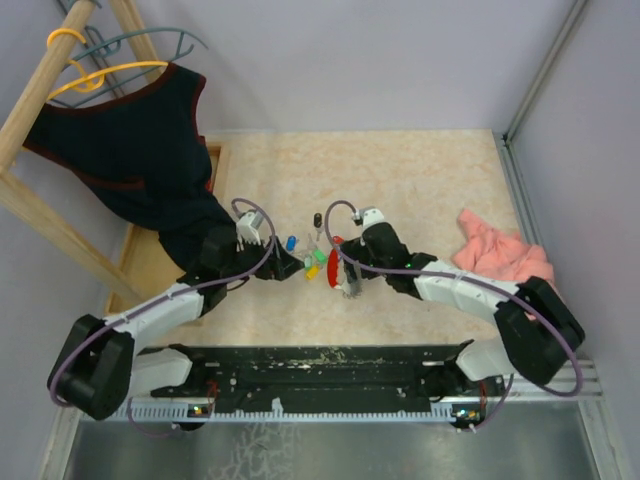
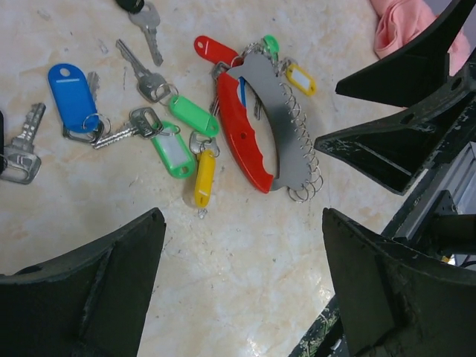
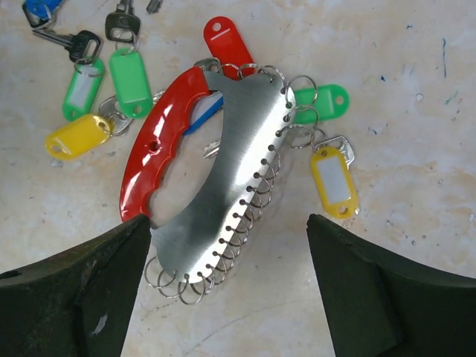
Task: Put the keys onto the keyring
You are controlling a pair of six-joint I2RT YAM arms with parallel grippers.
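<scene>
keyring (image 3: 223,171): red grip on one side, grey plate w/ a row of small split rings on the other. lies flat mid-worktop (image 1: 420,180), nearer the near edge than the far.
- on its rings, by the look: yellow-tag key (image 3: 333,182), green-tag key (image 3: 327,100). red tag (image 3: 223,41) sits at one end, attachment unclear.

loose keys (image 2: 141,123): scattered just left of keyring, apart from it.
- blue tag (image 2: 72,93)
- two green tags (image 2: 172,152)
- loose yellow tag (image 2: 204,177), just beside red grip
- black-head key (image 3: 123,26), farther off

left fingers (image 2: 89,290): spread full wide, nothing held, hanging over bare worktop beside loose keys.

right fingers (image 3: 82,297): spread full wide, nothing held, straddling the other end of keyring from above. one finger hides the grip's tip; contact can't tell.

step (est.): pre-grasp approach. no loose key picked up yet, most of the job left.

next (est.): right steadies keyring by red grip. left needs a fine pinch on a thin flat tag, prob. the loose yellow. that key's ring then has to be worked onto a free split ring, a small target needing exact alignment.
</scene>
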